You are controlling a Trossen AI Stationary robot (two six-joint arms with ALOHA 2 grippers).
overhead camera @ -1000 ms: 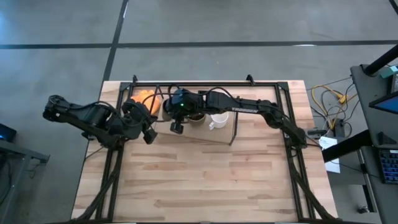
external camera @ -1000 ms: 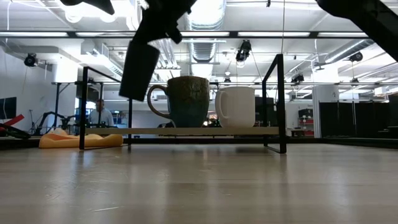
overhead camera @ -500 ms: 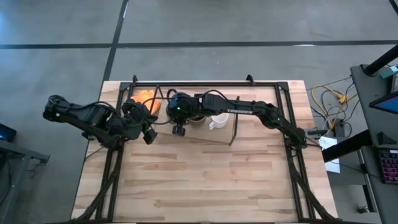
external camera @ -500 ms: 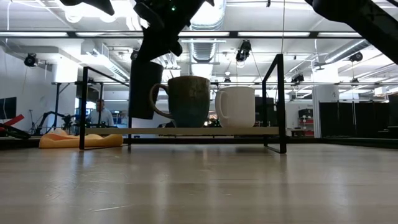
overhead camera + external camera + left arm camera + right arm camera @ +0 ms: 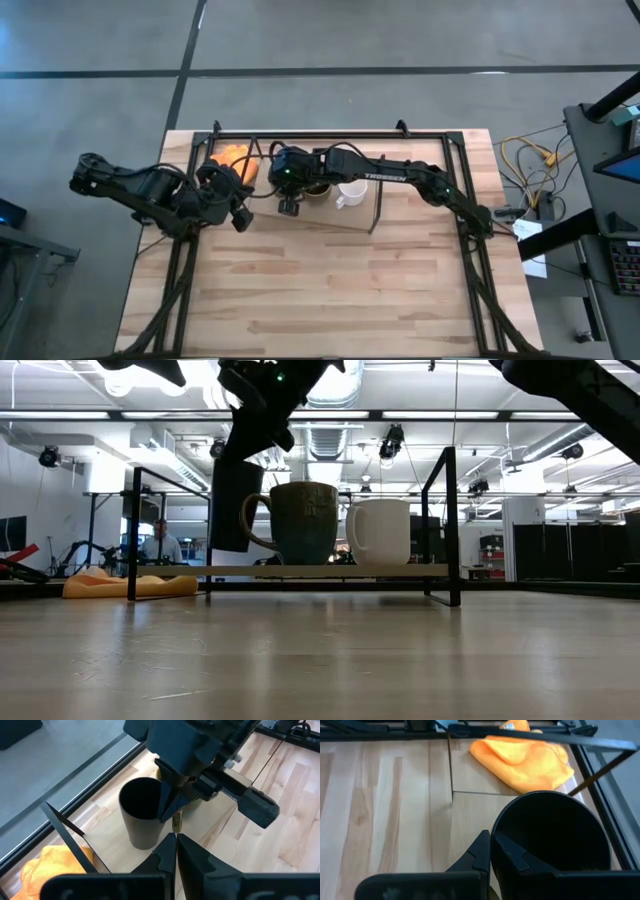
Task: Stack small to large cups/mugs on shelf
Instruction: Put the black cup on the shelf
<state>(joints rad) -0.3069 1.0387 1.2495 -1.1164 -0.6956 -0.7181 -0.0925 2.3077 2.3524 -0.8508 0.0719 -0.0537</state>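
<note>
The dark grey-black mug (image 5: 237, 505) hangs under my right gripper (image 5: 492, 852), just above the left end of the shelf (image 5: 400, 570), a light-wood board with black wire end frames. The mug's handle does not show. The brown-amber mug (image 5: 305, 523) stands on the board right beside it, and the white mug (image 5: 380, 530) stands beyond that. From above, the right gripper (image 5: 287, 182) covers the dark mug. My left gripper (image 5: 240, 217) waits shut at the shelf's left end, its fingers (image 5: 176, 845) pointing toward the dark mug (image 5: 142, 820). My right gripper pinches the dark mug's wall at the rim (image 5: 496, 832), one finger (image 5: 512, 857) inside the mug and one outside. The fingers come from above, pointing down (image 5: 169, 802). The mug hangs nearly upright below them, its bottom (image 5: 232, 548) a little clear of the shelf board.
An orange cloth (image 5: 232, 155) lies on the table at the shelf's left far corner, also seen low (image 5: 130, 585). The black wire end frame (image 5: 135, 530) stands close left of the dark mug. A person sits in the room far behind. Wide bare tabletop (image 5: 330, 290) lies toward the near edge.
My right gripper has come down with the dark mug toward the shelf board and a little closer to the brown mug. The mug, tilted a second ago, now hangs nearly upright. It has barely moved in the last half second.
</note>
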